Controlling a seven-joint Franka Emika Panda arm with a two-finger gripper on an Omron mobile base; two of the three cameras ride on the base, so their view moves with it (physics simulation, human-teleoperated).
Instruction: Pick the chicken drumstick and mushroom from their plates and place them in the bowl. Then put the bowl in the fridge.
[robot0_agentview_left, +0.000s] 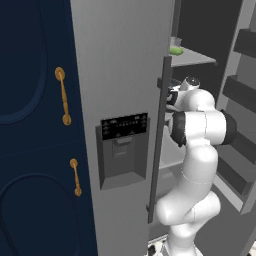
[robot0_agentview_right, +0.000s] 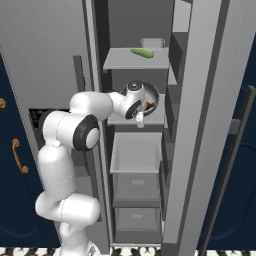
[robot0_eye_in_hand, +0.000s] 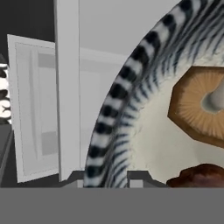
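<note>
Gripper (robot0_eye_in_hand: 106, 177) astride bowl (robot0_eye_in_hand: 118, 109) rim, mushroom (robot0_eye_in_hand: 197, 107) inside

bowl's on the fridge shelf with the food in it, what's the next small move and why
Probably open the gripper fully and back straight out. Its fingertips straddle the bowl rim, the bowl rests on a fridge shelf, and the mushroom and chicken drumstick lie inside.

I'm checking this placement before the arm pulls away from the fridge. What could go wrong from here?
1. The gripper straddles the bowl's rim; pulling back before the jaws clear could drag the bowl off the fridge shelf.
2. A tipped bowl might spill the mushroom and drumstick inside.
3. The arm reaches between door and shelves, so a wide retreat could clip either.
</note>
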